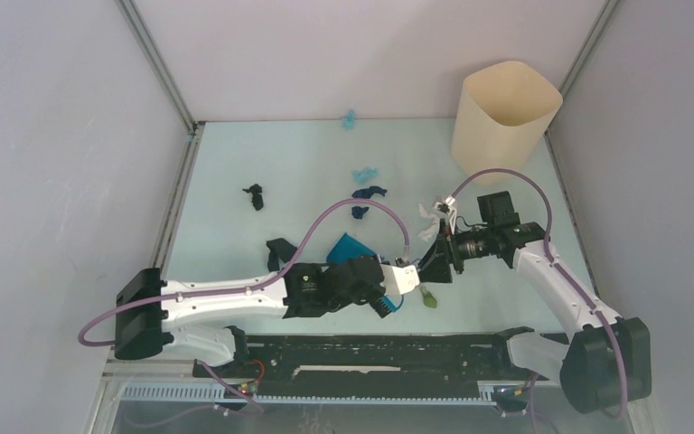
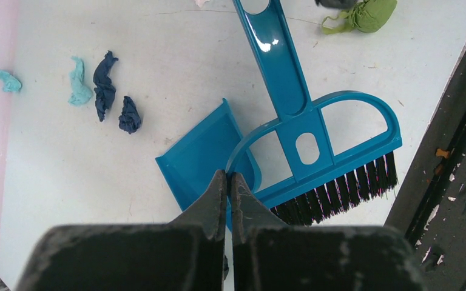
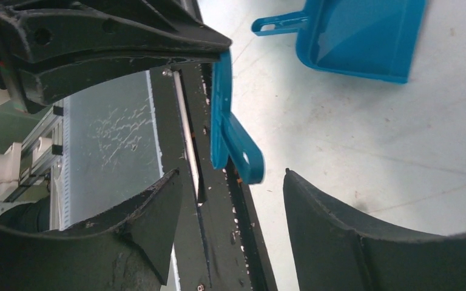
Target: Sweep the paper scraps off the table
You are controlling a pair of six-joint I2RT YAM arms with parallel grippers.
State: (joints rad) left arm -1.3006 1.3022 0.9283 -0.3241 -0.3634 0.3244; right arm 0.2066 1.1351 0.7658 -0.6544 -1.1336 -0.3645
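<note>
low over the table [image 1: 235, 154], left gripper [image 2: 229, 177] pinches brush [image 2: 291, 97]; right gripper [image 3: 230, 176] gapes.

Left black two-finger gripper [image 2: 229, 179] clamped on small blue plastic hand brush [image 2: 291, 91]; right black gripper [image 3: 232, 176] spread wide; both arms angled inward.

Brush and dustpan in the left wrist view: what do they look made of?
The brush looks like glossy moulded blue plastic, going by the glints on its handle. Its bristles look like stiff black synthetic fibre with pinkish tips. The dustpan seems the same blue plastic, less shiny.
</note>
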